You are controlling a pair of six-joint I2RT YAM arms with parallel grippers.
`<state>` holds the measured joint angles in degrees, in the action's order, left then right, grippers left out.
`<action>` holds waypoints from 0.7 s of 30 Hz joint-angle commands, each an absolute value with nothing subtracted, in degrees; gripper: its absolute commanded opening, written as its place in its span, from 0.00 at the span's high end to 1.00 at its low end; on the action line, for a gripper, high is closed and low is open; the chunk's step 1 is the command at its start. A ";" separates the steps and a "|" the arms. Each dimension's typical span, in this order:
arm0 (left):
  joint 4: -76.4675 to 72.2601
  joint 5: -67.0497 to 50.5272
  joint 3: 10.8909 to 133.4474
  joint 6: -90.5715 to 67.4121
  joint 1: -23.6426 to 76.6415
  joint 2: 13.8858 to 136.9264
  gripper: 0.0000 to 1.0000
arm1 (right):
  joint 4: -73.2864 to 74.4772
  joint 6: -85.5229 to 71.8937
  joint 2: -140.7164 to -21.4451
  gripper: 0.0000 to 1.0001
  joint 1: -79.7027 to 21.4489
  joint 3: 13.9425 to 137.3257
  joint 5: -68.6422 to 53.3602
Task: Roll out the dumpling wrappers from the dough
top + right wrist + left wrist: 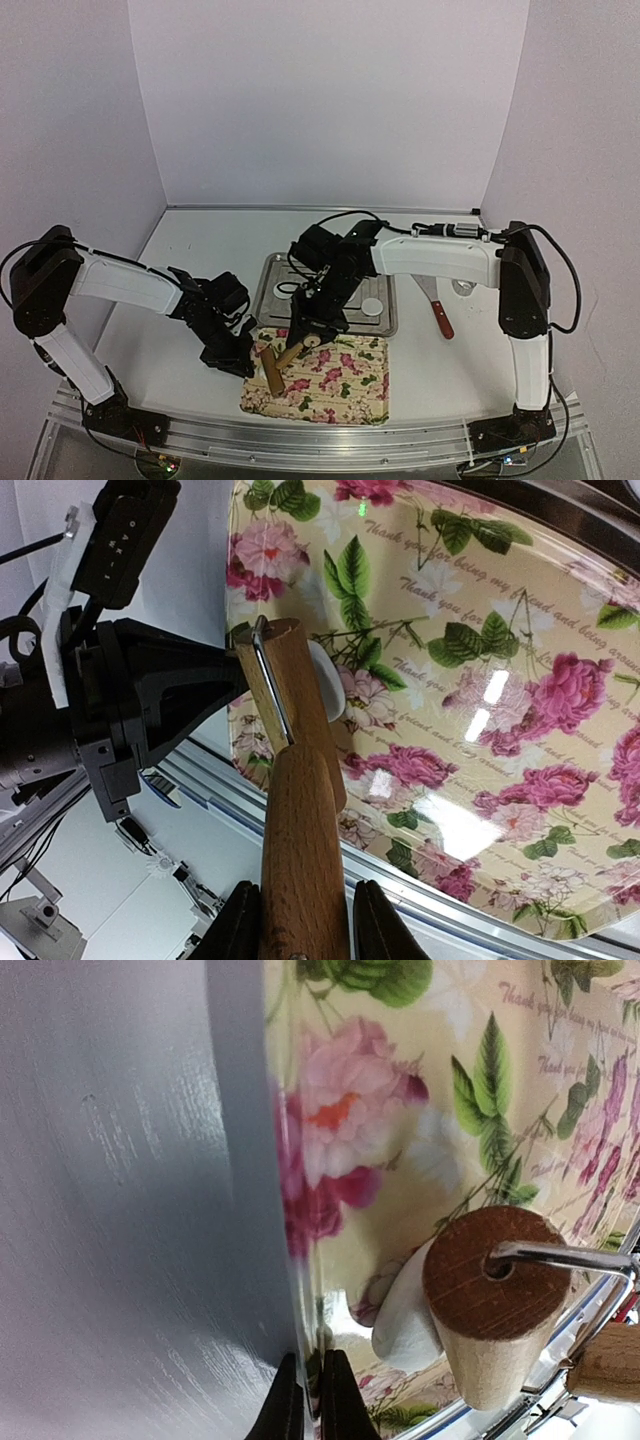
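My right fingers (238,928) clamp the handle of the stiff rolling pin (296,810). My left fingers (286,1412) pinch the floral mat (420,1110) by its edge. Past my right fingertips, 1 dough piece (400,1318) looks soft.

White arm shells (120,285), black joints (40,280), black cables (568,268).

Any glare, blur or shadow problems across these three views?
Left wrist: the floral mat smears out of focus at its near edge, rolling pin end sharp. Right wrist: white glare patches on the glossy mat. Top external: even light, soft shadows.
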<state>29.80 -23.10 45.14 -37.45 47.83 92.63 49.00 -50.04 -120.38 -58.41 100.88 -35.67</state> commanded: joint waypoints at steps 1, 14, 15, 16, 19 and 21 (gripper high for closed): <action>29.88 -22.16 47.01 -36.40 47.72 94.07 1.00 | 56.25 -51.06 -124.82 1.00 -58.47 104.20 -32.17; 31.44 -18.97 48.69 -37.43 47.72 94.29 1.00 | 79.04 -49.92 -133.12 1.00 -58.22 115.77 -14.31; 31.40 -18.85 48.86 -37.38 47.72 94.32 1.00 | 79.66 -49.70 -133.45 1.00 -58.21 116.27 -13.73; 31.40 -18.82 48.98 -37.32 47.72 94.41 1.00 | 79.86 -49.60 -133.48 1.00 -58.21 116.41 -13.40; 31.52 -17.90 49.39 -36.42 47.72 94.38 1.00 | 80.05 -49.35 -132.12 1.00 -58.26 116.41 -11.91; 31.69 -16.41 49.79 -34.38 47.69 93.94 1.00 | 79.97 -48.14 -130.58 1.00 -58.26 116.55 -11.01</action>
<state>31.84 -21.63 47.20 -37.36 47.90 93.84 69.09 -49.27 -128.44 -58.59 118.49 -24.93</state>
